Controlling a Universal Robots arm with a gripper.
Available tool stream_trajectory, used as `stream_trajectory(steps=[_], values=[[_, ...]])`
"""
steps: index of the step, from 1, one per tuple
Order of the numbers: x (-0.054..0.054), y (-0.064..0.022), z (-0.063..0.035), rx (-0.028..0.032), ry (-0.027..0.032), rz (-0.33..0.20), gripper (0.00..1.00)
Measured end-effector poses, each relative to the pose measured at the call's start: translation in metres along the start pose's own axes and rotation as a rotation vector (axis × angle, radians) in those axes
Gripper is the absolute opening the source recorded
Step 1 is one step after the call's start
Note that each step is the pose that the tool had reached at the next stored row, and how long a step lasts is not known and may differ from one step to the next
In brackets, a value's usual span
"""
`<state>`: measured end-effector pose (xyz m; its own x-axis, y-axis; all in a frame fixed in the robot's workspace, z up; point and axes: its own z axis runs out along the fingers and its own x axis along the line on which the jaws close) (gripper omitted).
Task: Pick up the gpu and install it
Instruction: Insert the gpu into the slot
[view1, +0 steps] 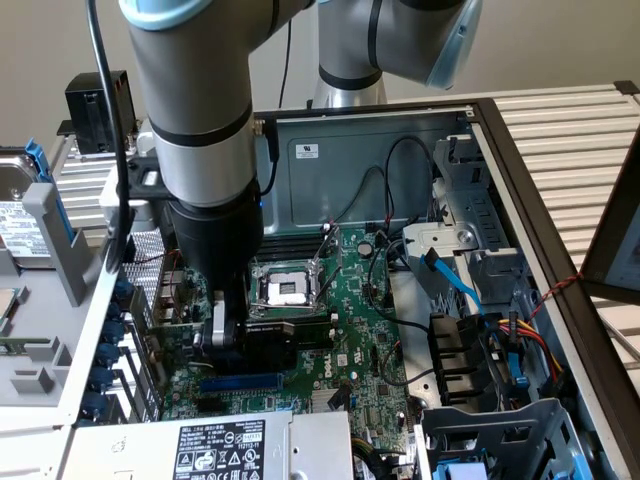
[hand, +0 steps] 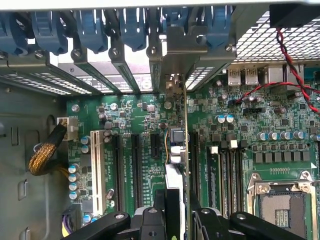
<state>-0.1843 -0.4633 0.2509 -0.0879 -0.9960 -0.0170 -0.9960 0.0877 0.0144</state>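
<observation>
My gripper (view1: 222, 335) reaches down into the open computer case and is shut on the gpu (view1: 285, 335), a short card with a black shroud. It holds the card just below the CPU socket (view1: 285, 290), low over the green motherboard (view1: 350, 370). In the wrist view the gpu (hand: 178, 165) stands edge-on between my black fingers (hand: 160, 212). Its thin board edge runs along an expansion slot, and its metal end bracket (hand: 177, 47) sits at the rear slot openings. I cannot tell whether the card is fully down in the slot.
Blue latches and metal slot covers (hand: 125, 30) line the case's rear wall. A red and black wire (hand: 290, 65) crosses the board. The power supply (view1: 230, 445), the drive cage (view1: 500, 440) and a blue cable (view1: 455, 285) crowd the case. A hard drive (view1: 20, 230) lies outside.
</observation>
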Motion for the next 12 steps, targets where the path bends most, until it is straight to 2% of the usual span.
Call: stream_trajectory(steps=[12], values=[[0.0, 0.0, 0.0019, 0.0001, 0.0, 0.0, 0.28]])
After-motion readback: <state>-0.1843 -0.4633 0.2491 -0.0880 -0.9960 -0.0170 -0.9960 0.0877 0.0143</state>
